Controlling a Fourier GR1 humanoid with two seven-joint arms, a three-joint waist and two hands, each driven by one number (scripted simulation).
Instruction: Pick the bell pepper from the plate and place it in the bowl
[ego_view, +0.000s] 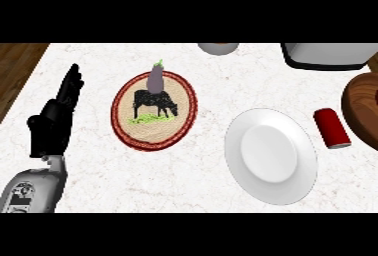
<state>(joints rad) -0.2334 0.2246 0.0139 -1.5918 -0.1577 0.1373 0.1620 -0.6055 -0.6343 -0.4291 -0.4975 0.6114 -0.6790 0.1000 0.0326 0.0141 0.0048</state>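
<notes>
Standing upright at the top rim of the cow-printed, red-rimmed round plate (154, 111) (it looks more an aubergine), the purple vegetable (156, 79) lies right of the open, straight-fingered left hand (57, 117) at left.

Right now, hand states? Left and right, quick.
Left hand: open, fingers straight, holding nothing, resting at the counter's left edge.
Right hand: not in view.

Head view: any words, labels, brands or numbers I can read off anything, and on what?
None readable.
Patterned plate: a black cow on green grass, no lettering.
Red can: no label shows.
White plate: plain.
Left hand forearm: small dark markings, too small to read.
</notes>
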